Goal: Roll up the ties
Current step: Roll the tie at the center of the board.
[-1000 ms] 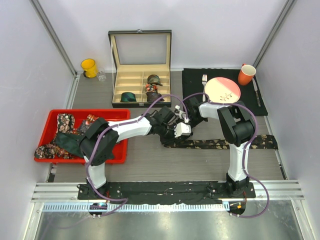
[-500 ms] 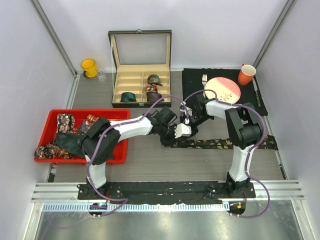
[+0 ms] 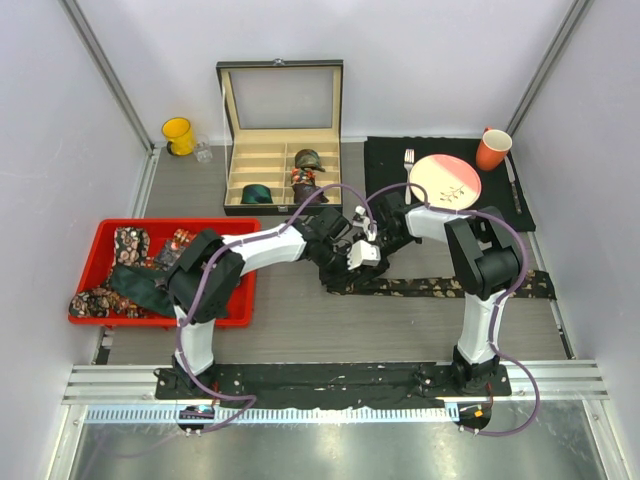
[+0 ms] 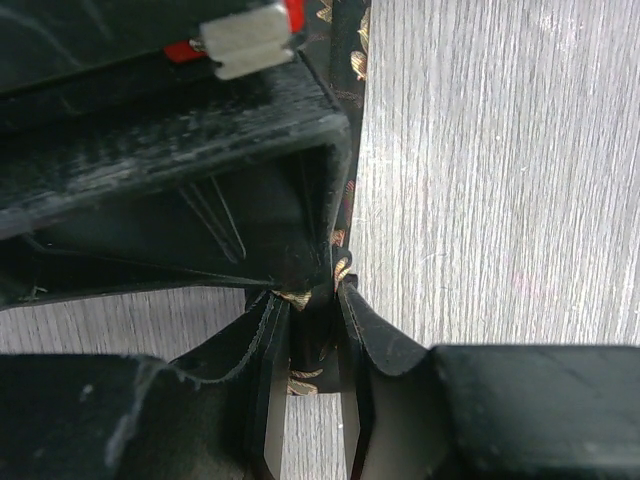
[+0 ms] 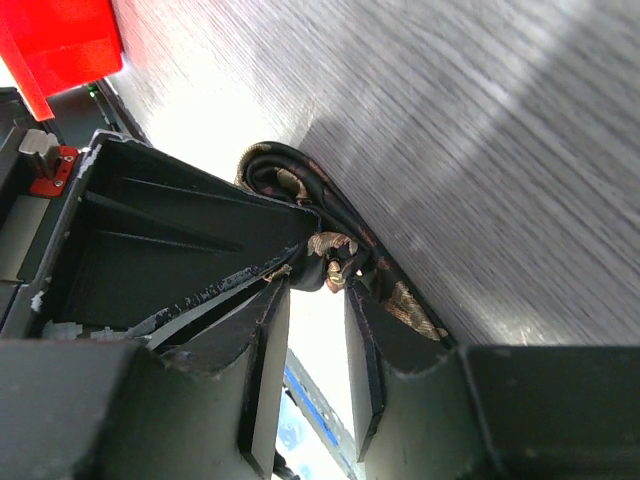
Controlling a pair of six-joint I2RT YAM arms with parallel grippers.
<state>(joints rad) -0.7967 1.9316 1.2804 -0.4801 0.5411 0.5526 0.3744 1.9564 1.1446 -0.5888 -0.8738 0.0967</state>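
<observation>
The tie (image 3: 440,288) lies flat on the table (image 3: 300,325), and we see its long axis run left to right in the overhead view, a dark floral strip stretched from the middle of the workspace out toward the right-hand rail. Its right end lies broad and flat near that rail; its left end is gathered up where both arms meet. There, the left gripper (image 3: 345,264) has its narrow jaws closed on a fold of the fabric, and in the left wrist view we see the printed cloth pinched between the two fingertips, with more of the strip running straight away from them. The right gripper (image 3: 372,246) is just beside it, coming in from the right. In its own camera the fingers stand slightly apart with light showing between them, and a bunched loop of the tie sits right at their tips, but we cannot tell whether they press on it or merely touch it. Off to the left, the red tray (image 3: 170,224) holds loose ties (image 3: 130,245), and the open box (image 3: 280,210) behind has small coils (image 3: 307,158) in its compartments.
</observation>
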